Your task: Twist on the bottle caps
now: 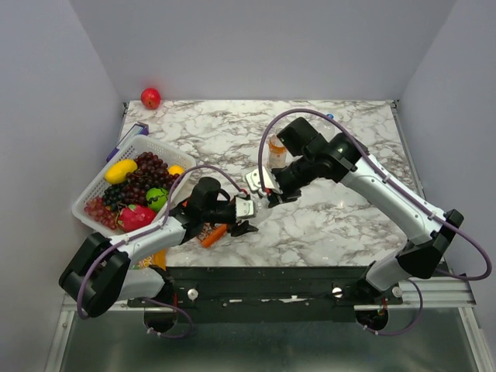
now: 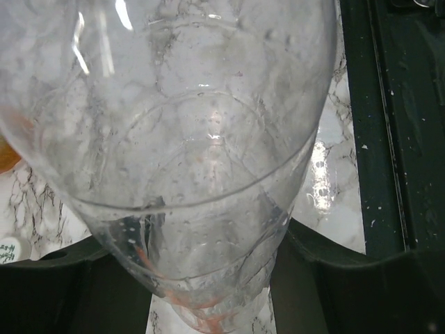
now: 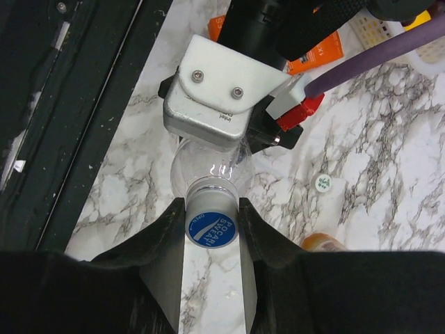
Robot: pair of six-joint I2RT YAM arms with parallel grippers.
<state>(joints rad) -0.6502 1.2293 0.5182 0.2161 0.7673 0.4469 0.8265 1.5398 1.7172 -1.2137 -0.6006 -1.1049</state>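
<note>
Bottle caps in view number two. One blue cap (image 3: 211, 227), printed "POCARI SWEAT", sits on the neck of a clear bottle (image 3: 208, 161) and is pinched by the right end effector (image 3: 212, 217). The left end effector (image 2: 212, 278) clamps that bottle's body over the desk (image 3: 389, 139). One whitish cap (image 3: 322, 183), its print unreadable, lies near one orange bottle (image 3: 324, 242).

Clear bottle (image 3: 203, 167) tipped at a slant — blue cap (image 3: 212, 227) on its neck
</note>
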